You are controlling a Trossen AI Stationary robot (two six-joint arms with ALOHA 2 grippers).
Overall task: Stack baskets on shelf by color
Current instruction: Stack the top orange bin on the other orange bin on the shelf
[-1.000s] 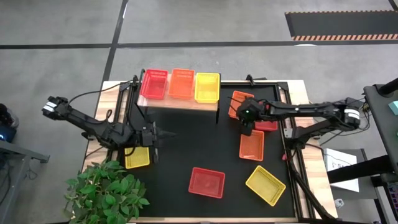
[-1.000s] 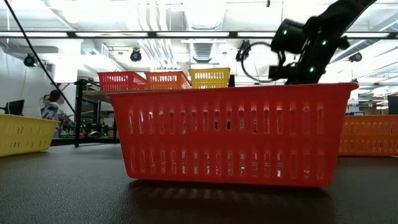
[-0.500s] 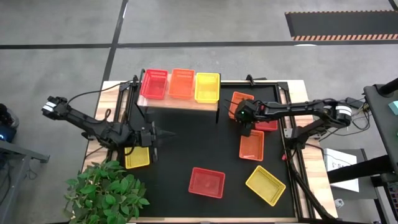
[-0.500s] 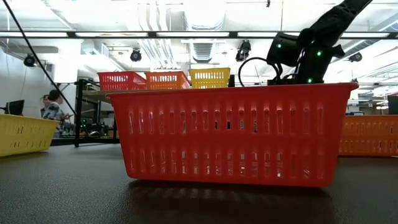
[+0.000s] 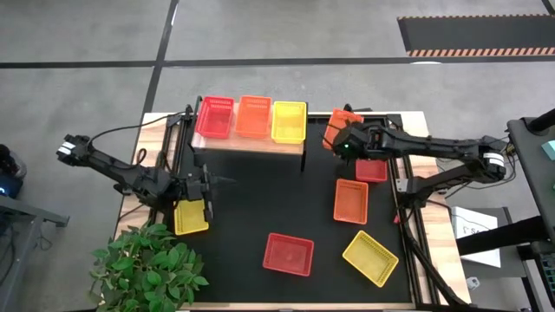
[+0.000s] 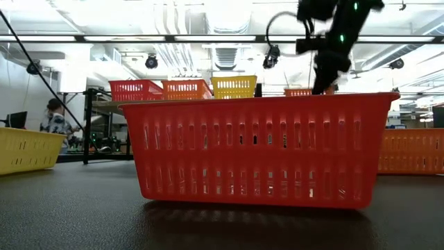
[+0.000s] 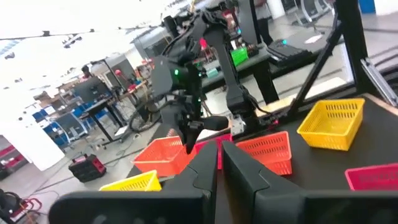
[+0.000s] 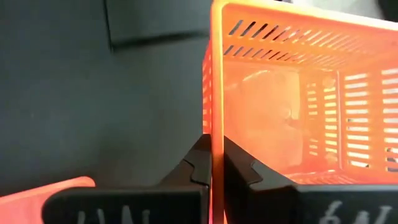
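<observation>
Right gripper (image 5: 344,144): closed on the rim wall of an orange basket (image 5: 340,126); the right wrist view shows the thin orange wall pinched between the two fingers; the basket hangs tilted near the mat's far right edge, just right of the shelf (image 5: 256,143)
Left gripper (image 5: 211,182): fingers pressed together, holding nothing; it waits over the mat beside a yellow basket (image 5: 191,218) at the near left
Shelf: one red basket (image 5: 215,117), one orange basket on the shelf (image 5: 253,115) and one yellow one (image 5: 289,121) sit side by side on it, left to right
On the mat: an orange basket lying flat (image 5: 351,201), a red one (image 5: 289,254) near the front, a yellow one (image 5: 370,257) at front right; another red one (image 5: 371,170) partly hidden under the right arm
Step in hand: I'd say the lift of an orange basket, pickup done, carry not yet made
Next move: by my reckoning, carry it left over the middle shelf basket, level it, line up the rims, lower it so it nests; the edge grip leaves it hanging askew, so it may catch on the rim below
</observation>
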